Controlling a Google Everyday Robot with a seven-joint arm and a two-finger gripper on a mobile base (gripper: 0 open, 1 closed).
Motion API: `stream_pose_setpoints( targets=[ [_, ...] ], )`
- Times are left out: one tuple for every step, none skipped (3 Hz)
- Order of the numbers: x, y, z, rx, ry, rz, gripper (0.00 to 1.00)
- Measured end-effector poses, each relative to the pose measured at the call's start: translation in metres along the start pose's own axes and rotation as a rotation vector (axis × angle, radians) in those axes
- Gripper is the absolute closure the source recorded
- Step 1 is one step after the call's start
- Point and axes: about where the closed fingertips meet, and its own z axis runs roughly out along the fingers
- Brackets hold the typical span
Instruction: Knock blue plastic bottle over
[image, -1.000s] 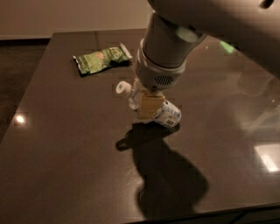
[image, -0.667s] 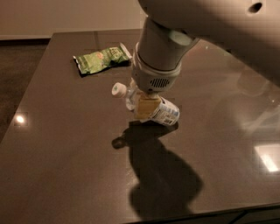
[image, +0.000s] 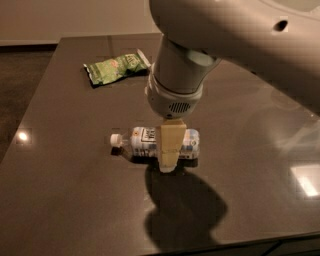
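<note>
Dark tabletop (image: 70, 185): bottle (image: 144, 140) flat behind pincer (image: 167, 165)

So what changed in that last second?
The blue plastic bottle tipped from leaning to lying flat on the table, cap toward the picture's left. The gripper sits in front of its middle. The green snack bag has not moved.

The bottle (image: 142, 141) is clear, with a white cap and a white-and-blue printed label. The gripper (image: 168, 161), just in front of the bottle's middle, is cream-yellow below a pale grey arm (image: 180, 80). The bag (image: 114, 68) is green with pale print. The table (image: 65, 190) is glossy dark brown.
</note>
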Motion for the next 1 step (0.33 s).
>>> stream_pose_setpoints(
  targets=[
    [0.0, 0.0001, 0.0, 0.0, 0.0, 0.0, 0.0]
  ],
)
